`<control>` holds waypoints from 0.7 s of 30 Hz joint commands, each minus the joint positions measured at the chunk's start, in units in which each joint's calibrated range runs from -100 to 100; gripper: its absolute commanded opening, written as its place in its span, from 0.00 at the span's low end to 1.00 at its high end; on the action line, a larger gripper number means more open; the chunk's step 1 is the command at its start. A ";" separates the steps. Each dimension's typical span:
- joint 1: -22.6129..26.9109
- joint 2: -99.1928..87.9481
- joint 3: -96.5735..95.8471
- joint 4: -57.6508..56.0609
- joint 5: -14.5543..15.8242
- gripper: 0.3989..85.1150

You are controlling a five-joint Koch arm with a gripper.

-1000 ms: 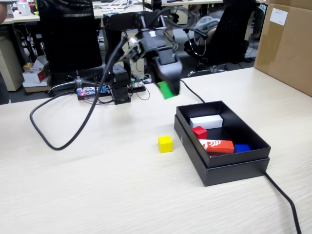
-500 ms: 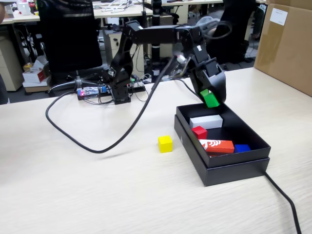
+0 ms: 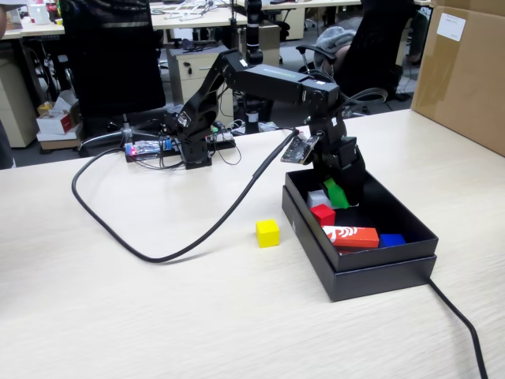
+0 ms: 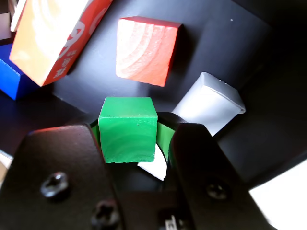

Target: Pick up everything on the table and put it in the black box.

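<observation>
My gripper (image 3: 339, 193) reaches down into the black box (image 3: 379, 267) and is shut on the green cube (image 3: 335, 194), held just above the box floor near the back. In the wrist view the green cube (image 4: 128, 129) sits between the two dark jaws of the gripper (image 4: 130, 128). The red cube (image 3: 323, 214) lies on the box floor in front of it, and shows as the red cube (image 4: 147, 50) in the wrist view. The yellow cube (image 3: 267, 233) stands alone on the table (image 3: 158, 316), left of the box.
Also in the box are a white block (image 4: 209, 102), a long red-orange block (image 3: 351, 236) and a blue block (image 3: 391, 239). A thick black cable (image 3: 158, 254) loops over the table. A brown carton (image 3: 465, 71) stands at the far right.
The arm has swung right with the green cube, from above the table to over the box, then lowered it inside. The yellow cube has not moved.
</observation>
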 commanded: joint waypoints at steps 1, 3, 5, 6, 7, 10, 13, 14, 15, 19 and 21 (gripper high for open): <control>0.05 -1.35 1.28 0.20 0.10 0.28; 0.10 -2.04 1.01 0.11 0.05 0.33; -0.15 -4.33 0.92 0.11 -0.05 0.33; -0.20 -5.83 0.92 0.11 -0.05 0.33; -0.39 -8.35 0.92 0.11 -0.05 0.33; -1.37 -19.37 1.19 0.02 -0.05 0.33; -3.03 -33.25 1.55 0.02 -0.05 0.33; -3.76 -36.69 1.46 0.02 -0.20 0.33; -4.59 -39.45 1.19 0.02 -0.24 0.33; -8.35 -46.33 -6.33 -0.06 -0.59 0.34; -9.82 -46.68 -10.60 -0.06 -1.61 0.44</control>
